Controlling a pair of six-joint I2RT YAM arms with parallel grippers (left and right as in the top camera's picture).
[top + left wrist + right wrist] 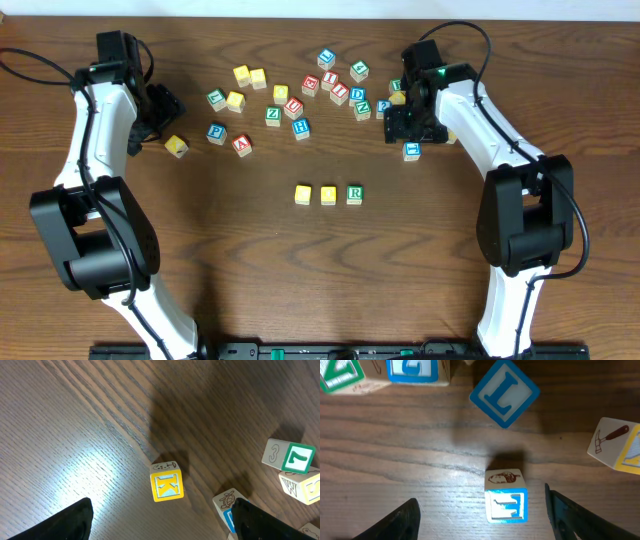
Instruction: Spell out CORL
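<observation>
One L cube (pixel 504 392), likely light and rigid wood, sits diamond-wise ahead of the spread right gripper (pixel 480 496); pinch opposite flat sides.

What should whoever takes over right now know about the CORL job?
Left gripper: open, empty, a yellow K cube just ahead of it.
Right gripper: open, empty, fingers astride a blue cube on the table.
Done: row at centre, two yellow cubes, then R; the yellow letters are unreadable from overhead.
Left: the L, to go right of R. A tilted blue cube beyond the fingers reads like L; check which blue cube before gripping.
</observation>
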